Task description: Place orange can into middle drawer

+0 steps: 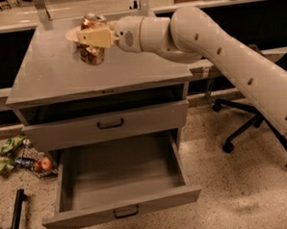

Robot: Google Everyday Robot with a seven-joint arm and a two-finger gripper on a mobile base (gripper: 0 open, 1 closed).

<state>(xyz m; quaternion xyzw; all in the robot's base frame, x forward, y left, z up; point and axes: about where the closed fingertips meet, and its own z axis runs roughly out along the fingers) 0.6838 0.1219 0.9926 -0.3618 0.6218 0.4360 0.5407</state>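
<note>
The orange can (92, 50) is upright in my gripper (95, 38), over the back left of the grey cabinet top (131, 69). The gripper's cream fingers (97, 38) are shut around the can's middle, and its silver top shows above them. Whether the can's base touches the top I cannot tell. The cream bowl (72, 34) sits just behind the can, mostly hidden by it. The middle drawer (153, 201) is pulled fully open at the bottom of the cabinet. Its deep tray is empty and lies well below and in front of the gripper.
A shut grey drawer front (143, 117) with a black handle sits above the open drawer. An office chair base (252, 125) stands on the floor at the right. Wrappers and a red apple (43, 164) lie on the floor at the left. A black bar (16, 214) is at the lower left.
</note>
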